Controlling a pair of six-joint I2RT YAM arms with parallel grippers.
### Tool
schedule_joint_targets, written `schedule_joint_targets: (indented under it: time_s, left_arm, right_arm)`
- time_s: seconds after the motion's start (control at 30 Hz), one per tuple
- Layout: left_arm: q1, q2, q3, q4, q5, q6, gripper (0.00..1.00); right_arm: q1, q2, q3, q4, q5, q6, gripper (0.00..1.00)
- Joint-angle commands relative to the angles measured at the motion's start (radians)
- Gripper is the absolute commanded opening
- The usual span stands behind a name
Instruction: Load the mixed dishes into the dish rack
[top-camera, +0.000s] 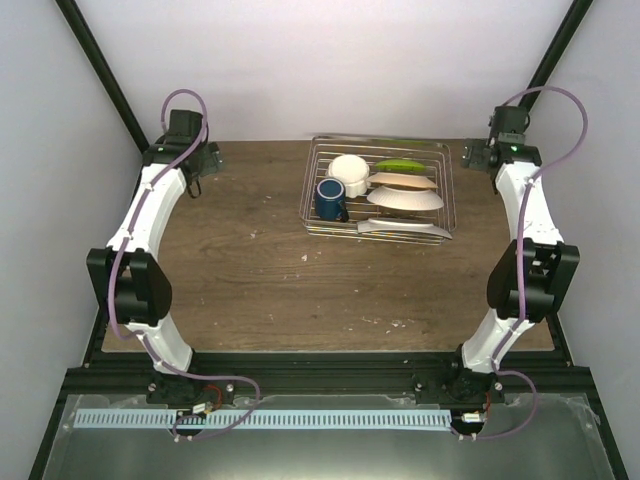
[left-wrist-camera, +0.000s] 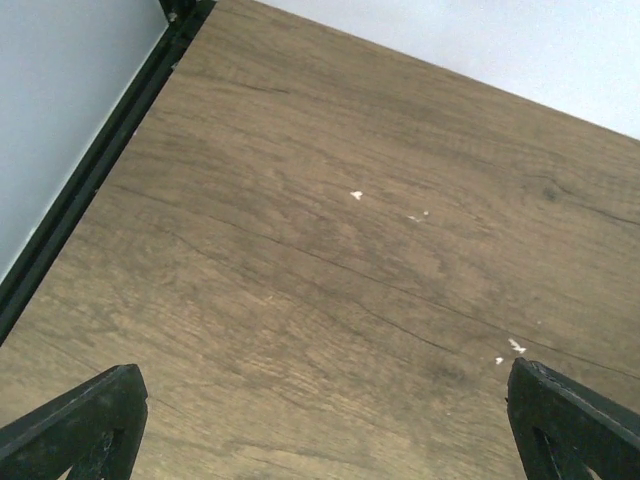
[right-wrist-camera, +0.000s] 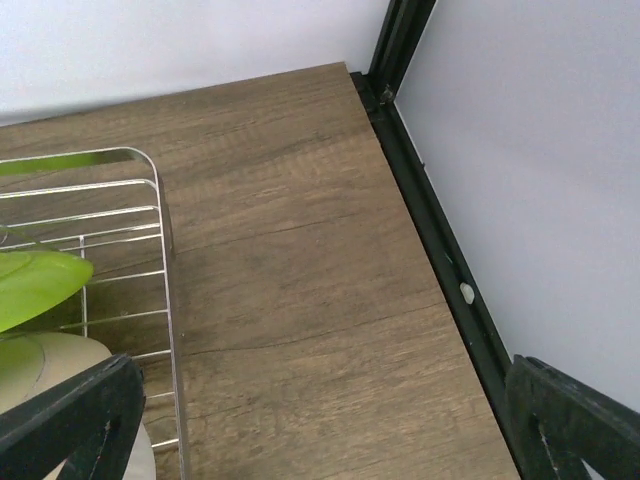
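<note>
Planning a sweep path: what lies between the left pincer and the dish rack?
Only bare wooden tabletop. The top view shows no object on the stretch from the left pincer to the dish rack.

Dark blue mug (top-camera: 330, 199), white bowl (top-camera: 350, 172), lime-green plate (top-camera: 404, 166).

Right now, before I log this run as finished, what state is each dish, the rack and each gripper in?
Dish rack, loaded.
Dark blue mug, upright in the rack.
White bowl, in the rack.
Lime-green plate, leaning in the rack.
Beige plate, leaning in the rack.
White square plate, leaning in the rack.
Left gripper, open, empty.
Right gripper, open, empty.
</note>
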Motion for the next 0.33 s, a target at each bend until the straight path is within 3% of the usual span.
schedule_joint_targets:
  time_s: [0.0,0.3]
  left_arm:
    - [0.001,0.021,-0.02,-0.033,-0.055,-0.011,1.0]
    - [0.001,0.022,-0.026,-0.011,-0.068,0.02,1.0]
  right_arm:
    - [-0.002,-0.026,0.009,0.02,0.028,0.016,1.0]
    - [-0.01,-0.029,0.013,0.01,0.033,0.026,1.0]
